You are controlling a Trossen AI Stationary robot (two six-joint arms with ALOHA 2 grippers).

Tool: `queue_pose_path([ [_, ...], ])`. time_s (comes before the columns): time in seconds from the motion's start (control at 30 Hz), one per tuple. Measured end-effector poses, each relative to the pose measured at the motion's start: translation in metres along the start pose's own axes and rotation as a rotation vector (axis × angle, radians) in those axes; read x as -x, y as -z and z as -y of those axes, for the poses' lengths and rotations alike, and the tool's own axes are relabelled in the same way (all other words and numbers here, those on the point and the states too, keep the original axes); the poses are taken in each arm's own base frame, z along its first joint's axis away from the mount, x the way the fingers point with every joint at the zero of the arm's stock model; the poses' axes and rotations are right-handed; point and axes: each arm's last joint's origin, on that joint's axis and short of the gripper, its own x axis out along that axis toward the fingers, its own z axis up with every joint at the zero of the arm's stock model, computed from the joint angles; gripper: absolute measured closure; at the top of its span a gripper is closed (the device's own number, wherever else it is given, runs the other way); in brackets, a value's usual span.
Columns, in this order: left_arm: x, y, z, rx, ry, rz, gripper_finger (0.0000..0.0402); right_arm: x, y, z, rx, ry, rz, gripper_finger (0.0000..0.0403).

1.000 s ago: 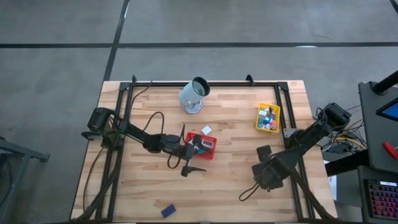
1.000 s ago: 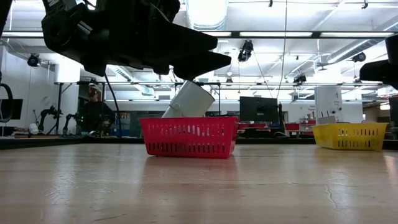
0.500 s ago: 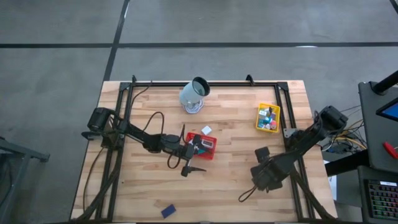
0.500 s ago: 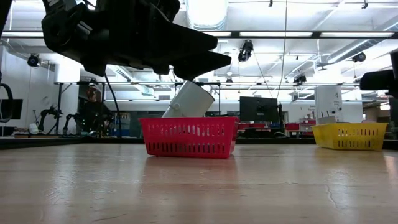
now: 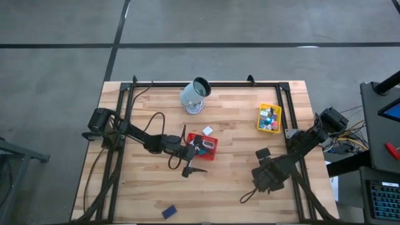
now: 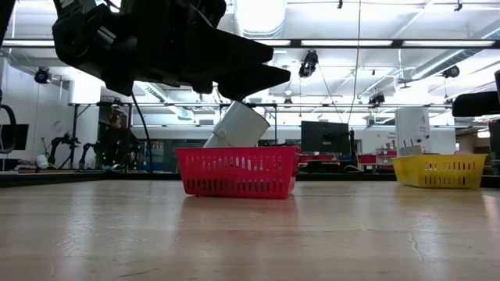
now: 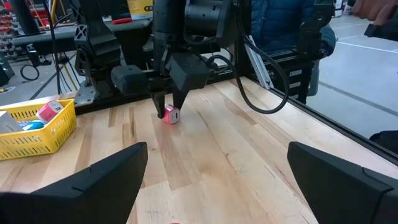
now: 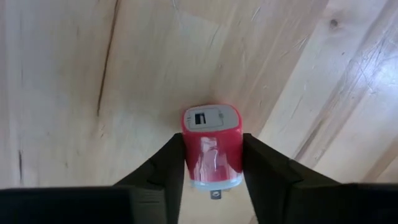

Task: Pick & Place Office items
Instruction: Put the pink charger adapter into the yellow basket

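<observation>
A pink-red block [image 8: 211, 149] with a white end lies on the wooden table near its right side. My right gripper [image 7: 169, 107] points down over it and is shut on it. In the high view the right gripper [image 5: 267, 176] hides the block. My left gripper [image 5: 194, 154] hangs open above the table's middle, beside the red mesh tray [image 5: 206, 145], with nothing between its fingers. Several small office items fill the yellow tray [image 5: 269, 118]. A white item [image 5: 207, 130] lies by the red tray's far side, and a dark blue one [image 5: 169, 212] lies at the near edge. My right gripper pinches the pink-red block by its two long sides [image 8: 188, 155] between its two fingers [image 8: 163, 169]. The fingers come from above, pointing down, and lie along the block's sides. The block lies flat on the table, its white end with a slot [image 8: 210, 117] free of the fingers.
A pale grey-white cup [image 5: 195, 95] lies tipped at the far middle of the table. A black frame rail [image 5: 206, 83] runs along the far edge and down both sides. Bare wood lies between the red tray and my right gripper. A person stands beyond the table in the left wrist view.
My right arm has sunk a little over its spot near the table's right side. My left arm, the trays and the cup have kept still.
</observation>
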Motion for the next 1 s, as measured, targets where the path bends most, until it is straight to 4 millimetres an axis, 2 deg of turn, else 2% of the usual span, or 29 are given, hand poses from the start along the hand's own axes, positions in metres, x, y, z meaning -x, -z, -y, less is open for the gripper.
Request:
queue_pose_path([
  [0.07, 0.0, 0.0, 0.0, 0.0, 0.0, 0.0, 0.0007, 0.0, 0.0, 0.0, 0.004, 0.005, -0.003, 0.0286],
  [0.6, 0.0, 0.0, 0.0, -0.006, 0.0, 0.0, 0.0007, 0.0, -0.002, 0.0, -0.011, 0.035, 0.023, 0.0286],
  [1.0, 0.0, 0.0, 0.0, -0.006, 0.0, 0.0, 0.0007, 0.004, -0.01, 0.004, -0.133, 0.206, 0.204, 0.0286],
])
